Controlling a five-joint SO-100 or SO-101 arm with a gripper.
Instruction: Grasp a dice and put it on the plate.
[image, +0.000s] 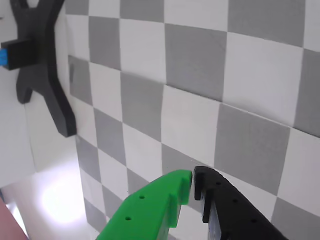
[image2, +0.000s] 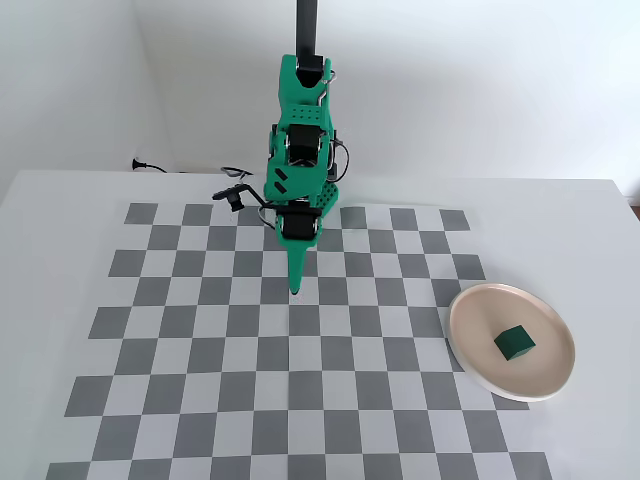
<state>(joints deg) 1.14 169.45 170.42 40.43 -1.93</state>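
Green and black fingertips of the two-finger gripper fill the near edge of the wrist view, drawn almost together with only a thin slit between them and nothing held. Beneath them lies the flat grey-and-white checkerboard mat, and at the far left of that view sits a black X-shaped plastic bracket with a small blue block at its edge. In the fixed view the bright green arm stands at the far side of the mat, folded so that the gripper points down at a slant over the squares a little left of centre, touching nothing that can be made out. Well apart from it, at the near right, the round, shallow, pale beige-pink plate with a cream rim rests partly on the mat and partly on the white table. On the plate, slightly right of its centre, sits the small dark green plain cube that is the dice, flat on one face. By this showing the task looks finished: the dice lies on the plate, the claw is empty and clear of it, and no further dice shows anywhere on the mat.
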